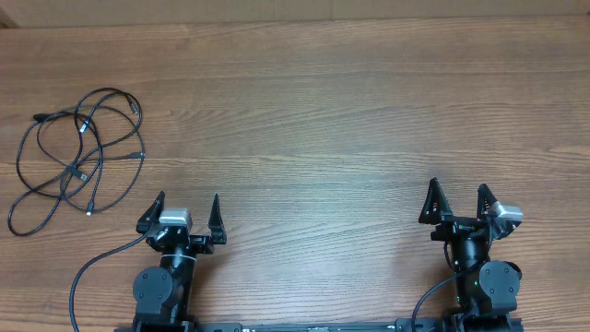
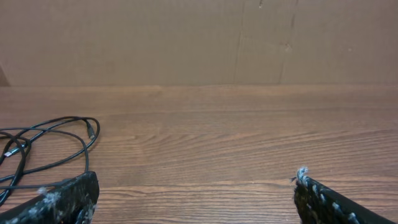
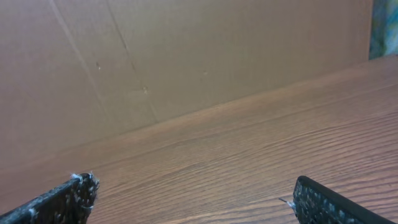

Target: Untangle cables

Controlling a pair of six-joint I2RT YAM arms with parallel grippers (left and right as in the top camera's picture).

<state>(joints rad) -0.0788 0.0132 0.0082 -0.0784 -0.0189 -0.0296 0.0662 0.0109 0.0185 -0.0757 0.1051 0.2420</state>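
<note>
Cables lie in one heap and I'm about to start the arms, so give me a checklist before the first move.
1. The cables found, heaped at the left of the table: ok.
2. The left gripper open, empty: ok.
3. The right gripper open, empty: ok.
4. The cables in left wrist view: ok, partly.
5. The cables in right wrist view: not ok.
6. Which cord lies on top at the crossings: cannot tell.
</note>
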